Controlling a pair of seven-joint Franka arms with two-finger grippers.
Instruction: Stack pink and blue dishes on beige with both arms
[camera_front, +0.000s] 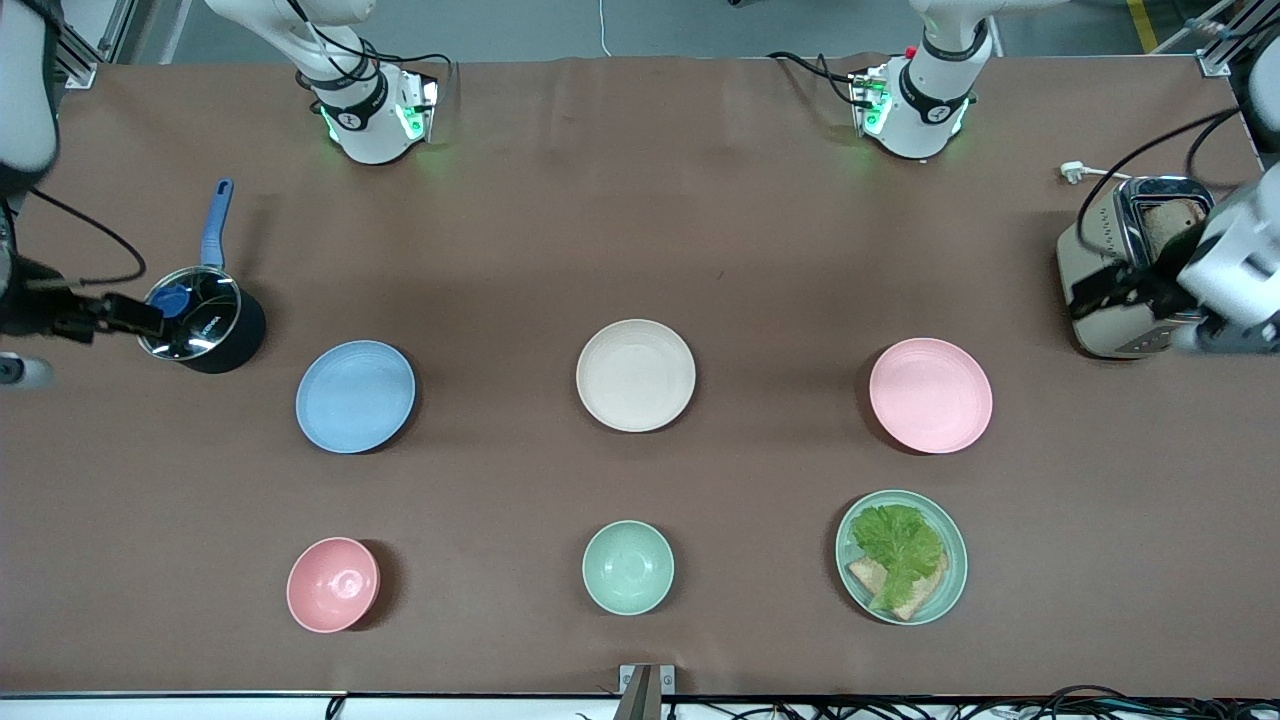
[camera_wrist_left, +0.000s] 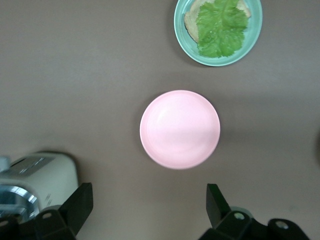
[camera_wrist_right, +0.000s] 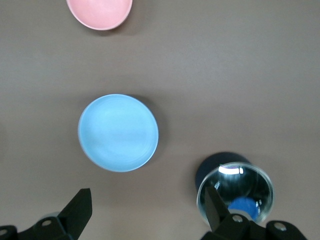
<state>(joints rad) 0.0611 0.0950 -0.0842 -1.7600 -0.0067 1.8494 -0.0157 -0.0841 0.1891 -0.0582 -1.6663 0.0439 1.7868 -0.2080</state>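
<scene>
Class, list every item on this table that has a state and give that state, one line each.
Matte pastel blue round plate: empty, unstacked.
Matte pastel pink round plate: empty, unstacked.
Cream-beige round plate: empty.
Pale green plate: holds lettuce on bread.
Small green bowl: empty, upright.
Deep pink bowl: empty, upright.
Dark saucepan: glass lid on.
Toaster: bread in slot.
Left gripper: open.
Right gripper: open.

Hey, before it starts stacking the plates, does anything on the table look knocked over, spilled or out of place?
Nothing stands out. The blue plate, beige plate and pink plate lie flat in a row, well apart. Both bowls sit upright. The left pincer hangs open over the pink plate's side, the right pincer open near the blue one.
</scene>
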